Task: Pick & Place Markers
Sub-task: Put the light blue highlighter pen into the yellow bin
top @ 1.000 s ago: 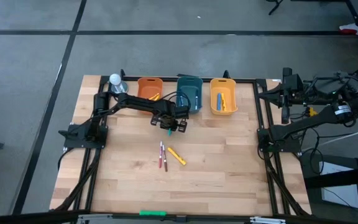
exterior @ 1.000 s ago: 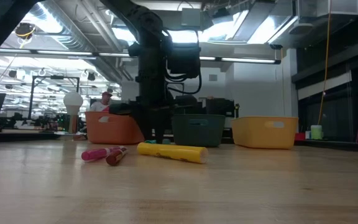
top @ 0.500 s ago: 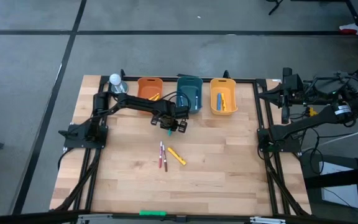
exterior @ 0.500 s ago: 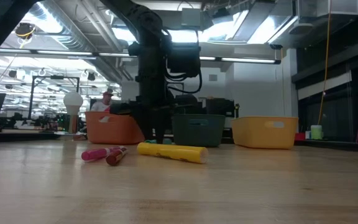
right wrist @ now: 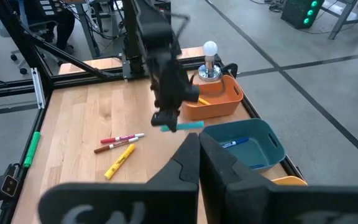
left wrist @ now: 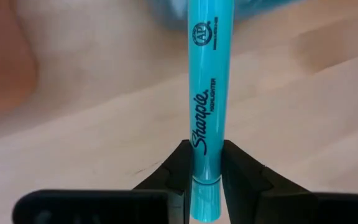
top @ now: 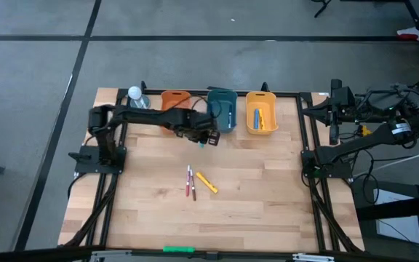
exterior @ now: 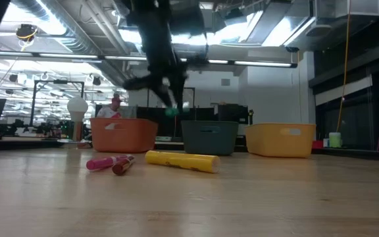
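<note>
My left gripper (top: 206, 138) is shut on a teal highlighter marker (left wrist: 207, 93) and hovers above the table, just in front of the teal bin (top: 222, 109); the low view shows it raised (exterior: 171, 108). A yellow marker (top: 206, 182) and two red and pink markers (top: 190, 180) lie flat mid-table. More markers lie inside the orange bin (top: 174, 102), the teal bin and the yellow bin (top: 261, 113). My right gripper (right wrist: 199, 163) is shut and waits off the table's right edge. My left gripper pinches the teal marker near one end (left wrist: 205, 163) between its two fingers (left wrist: 178, 169). The marker lies across the fingers, and its long free part (left wrist: 211, 37) sticks out to one side. It is lifted clear of the table, over the wood beside the teal bin (right wrist: 244, 144).
The three bins stand in a row along the far edge. A white bulb-shaped object (top: 134, 94) stands at the far left corner beside the orange bin. A bright green stick (top: 178, 249) lies at the near edge. Bare wood surrounds the loose markers.
My left gripper has risen from table height, still shut on the teal marker, and shifted slightly toward the far edge and the teal bin. The marker is now lifted clear. The left arm's elbow has swung toward the table's left. The loose markers have stayed put.
</note>
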